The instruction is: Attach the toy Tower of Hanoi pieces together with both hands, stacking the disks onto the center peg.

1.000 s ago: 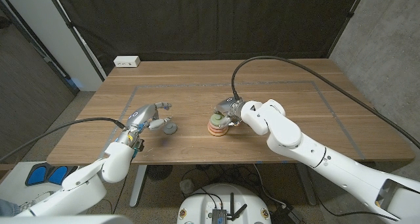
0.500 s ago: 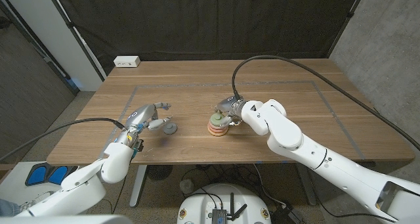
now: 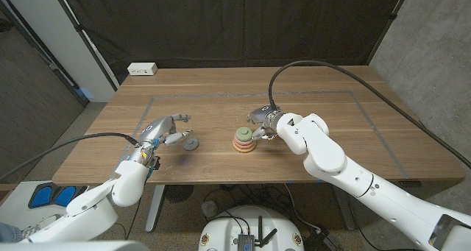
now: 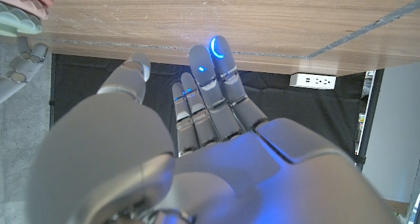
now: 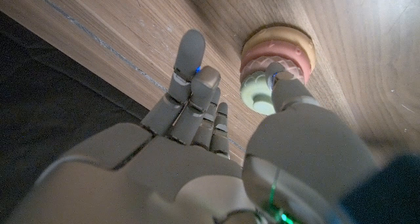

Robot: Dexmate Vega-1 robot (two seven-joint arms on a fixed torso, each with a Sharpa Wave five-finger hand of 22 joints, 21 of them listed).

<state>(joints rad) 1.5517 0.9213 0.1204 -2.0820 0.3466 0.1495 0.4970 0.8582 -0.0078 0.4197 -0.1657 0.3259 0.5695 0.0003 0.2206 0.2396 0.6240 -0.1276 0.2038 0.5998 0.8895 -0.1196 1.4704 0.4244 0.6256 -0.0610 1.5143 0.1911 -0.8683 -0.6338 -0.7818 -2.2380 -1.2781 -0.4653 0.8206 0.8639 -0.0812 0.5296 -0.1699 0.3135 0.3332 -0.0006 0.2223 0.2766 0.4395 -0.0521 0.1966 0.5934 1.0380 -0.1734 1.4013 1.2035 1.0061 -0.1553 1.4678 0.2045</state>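
Your disk stack [image 3: 243,140] sits mid-table [image 3: 331,118]: yellow, pink and green are on. The grey piece [image 3: 190,143] lies left of the stack, not yet added. Your right hand [image 3: 263,125] is released, thumb near the stack; your left hand [image 3: 166,129] is released beside the grey piece.

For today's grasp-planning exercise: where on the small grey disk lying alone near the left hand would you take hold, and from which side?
Probably the rim of the grey disk, pinched across its width from above. It lies flat on the table, so only its top and edge are reachable. The left hand sits just beside it with fingers apart, holding nothing, so it is the nearer one; the right hand is at the disk stack.
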